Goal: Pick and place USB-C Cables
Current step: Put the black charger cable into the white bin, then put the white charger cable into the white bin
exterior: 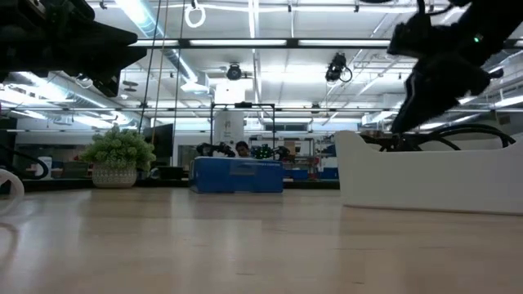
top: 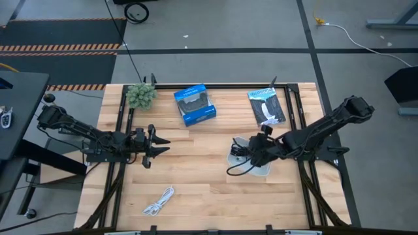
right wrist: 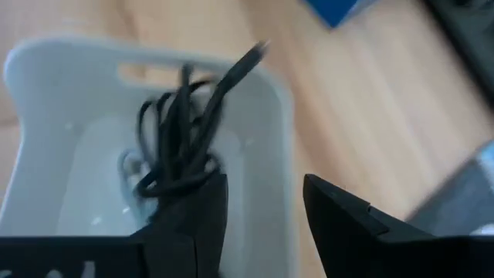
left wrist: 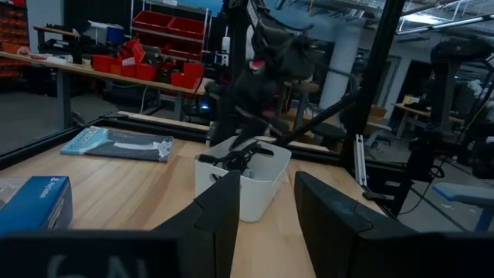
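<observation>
A white tray (top: pixel 261 167) stands right of the table's middle. Coiled black cable (right wrist: pixel 179 137) lies in it, one end sticking up over the rim, and a black loop (top: pixel 232 170) hangs out onto the table. My right gripper (right wrist: pixel 264 185) hovers open over the tray, with the cable beside one finger rather than between the two. A white cable (top: pixel 159 202) lies loose on the wood near the front edge. My left gripper (top: pixel 159 145) waits open at the table's left, pointing toward the tray (left wrist: pixel 248 185). A grey-blue cable shows in the tray beneath the black one, but no red-tied cable shows.
A blue box (top: pixel 194 105) and a dark flat package (top: pixel 266 106) lie along the far side, and a small potted plant (top: pixel 140 95) stands at the far left. Black frame rails run along the left and right sides. Bare wood stretches between the two grippers.
</observation>
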### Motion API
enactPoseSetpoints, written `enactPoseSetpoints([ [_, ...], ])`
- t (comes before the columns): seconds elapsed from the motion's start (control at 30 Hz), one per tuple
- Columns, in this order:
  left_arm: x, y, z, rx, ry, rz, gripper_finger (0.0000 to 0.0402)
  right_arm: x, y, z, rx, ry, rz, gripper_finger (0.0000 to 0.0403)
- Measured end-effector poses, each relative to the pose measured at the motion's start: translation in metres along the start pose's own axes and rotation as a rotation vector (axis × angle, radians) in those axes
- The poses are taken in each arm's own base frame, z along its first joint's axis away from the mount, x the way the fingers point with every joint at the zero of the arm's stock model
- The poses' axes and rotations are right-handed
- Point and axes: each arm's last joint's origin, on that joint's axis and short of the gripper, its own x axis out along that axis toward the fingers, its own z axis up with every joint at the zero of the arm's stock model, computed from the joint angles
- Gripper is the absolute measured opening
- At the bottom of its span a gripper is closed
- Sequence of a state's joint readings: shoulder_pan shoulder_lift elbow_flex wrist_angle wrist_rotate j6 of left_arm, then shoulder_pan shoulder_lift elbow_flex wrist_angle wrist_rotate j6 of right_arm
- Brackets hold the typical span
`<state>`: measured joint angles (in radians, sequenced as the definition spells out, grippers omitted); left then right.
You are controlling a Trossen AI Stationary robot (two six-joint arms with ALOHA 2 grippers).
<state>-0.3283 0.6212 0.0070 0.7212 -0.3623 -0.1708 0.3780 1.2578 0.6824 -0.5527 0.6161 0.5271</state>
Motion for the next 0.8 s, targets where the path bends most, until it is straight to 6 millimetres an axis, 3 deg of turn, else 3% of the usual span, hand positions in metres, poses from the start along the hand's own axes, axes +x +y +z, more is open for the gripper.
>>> enactPoseSetpoints([
  [0.2, 0.0, 0.0, 0.0, 0.0, 0.0, 0.0, 0.0133, 0.026, 0.016, -0.016, -0.023, 0.12, 0.042, 0.0177],
  [0.37, 0.0, 0.0, 0.0, 0.0, 0.0, 0.0, 0.0133, 0.034, 0.026, -0.018, -0.06, 0.147, 0.045, 0.0177],
  [0.5, 0.0, 0.0, 0.0, 0.0, 0.0, 0.0, 0.0133, 0.026, 0.027, -0.007, -0.08, 0.154, 0.022, 0.0177],
  [0.8, 0.0, 0.0, 0.0, 0.0, 0.0, 0.0, 0.0133, -0.014, 0.026, 0.037, -0.094, 0.071, -0.057, 0.0177],
])
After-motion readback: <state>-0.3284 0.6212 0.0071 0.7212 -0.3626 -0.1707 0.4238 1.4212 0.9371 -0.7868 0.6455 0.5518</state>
